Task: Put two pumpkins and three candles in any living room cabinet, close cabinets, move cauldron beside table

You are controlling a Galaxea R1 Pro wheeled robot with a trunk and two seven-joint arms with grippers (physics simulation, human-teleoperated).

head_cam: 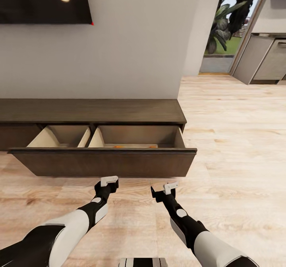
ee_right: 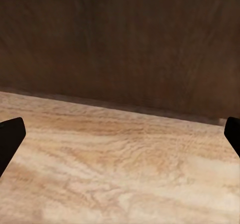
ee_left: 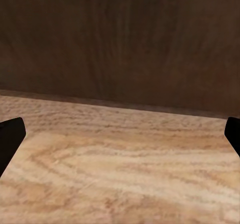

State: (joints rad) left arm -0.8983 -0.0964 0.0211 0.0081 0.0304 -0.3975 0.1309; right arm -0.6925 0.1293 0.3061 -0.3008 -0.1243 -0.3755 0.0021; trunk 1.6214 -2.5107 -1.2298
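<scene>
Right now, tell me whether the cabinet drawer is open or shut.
Open. The drawer is pulled out from the cabinet, its beige interior exposed, with something orange barely visible inside. Both grippers hover before its front.

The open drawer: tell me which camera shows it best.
The head view. There the open drawer of the cabinet shows whole, with both pale compartments and something orange low in the right one. Both wrist views show just its dark front panel above the wood floor.

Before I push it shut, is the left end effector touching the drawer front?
Apart. In the left wrist view, floor shows between the left finger and the drawer front.
</scene>
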